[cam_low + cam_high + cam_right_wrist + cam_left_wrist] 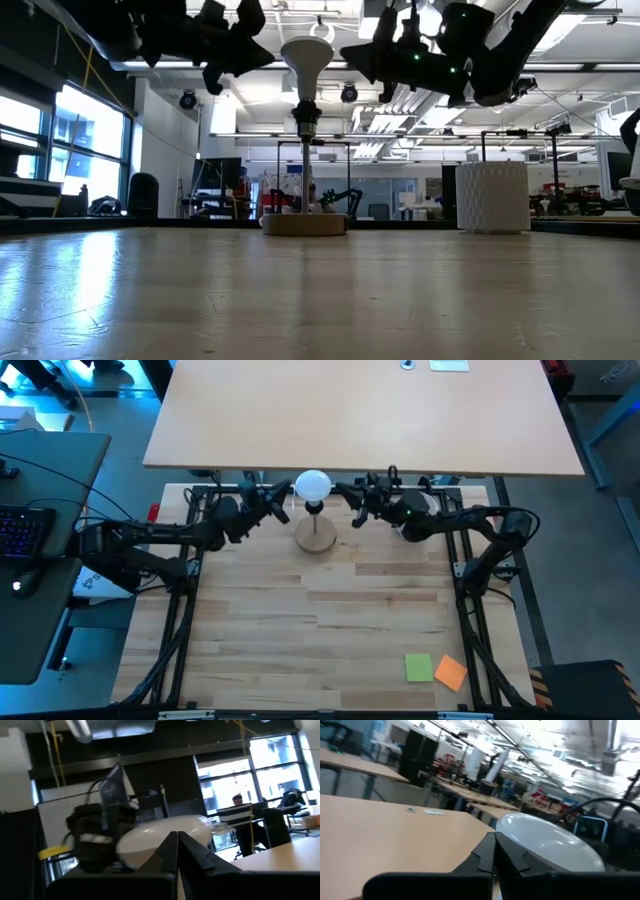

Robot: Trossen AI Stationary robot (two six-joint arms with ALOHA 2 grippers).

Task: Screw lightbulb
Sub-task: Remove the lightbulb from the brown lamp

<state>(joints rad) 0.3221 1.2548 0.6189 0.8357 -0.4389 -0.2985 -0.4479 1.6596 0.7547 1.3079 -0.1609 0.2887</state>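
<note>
Both arms raised at far table edge; left gripper & right gripper face each other, fingers closed.

Lightbulb: small white frosted globe, round top tapering to a narrow neck. It's upright w/ globe up and base down, seated in the black socket post of the round wooden stand at the table's far edge, roughly centre. In the low view the bulb flares like a funnel above the post, axis vertical, no tilt. It sits between my two arms. From my left wrist the globe fills the near field; from my right wrist it shows pale and smooth. Base threads hidden in the socket.
</note>
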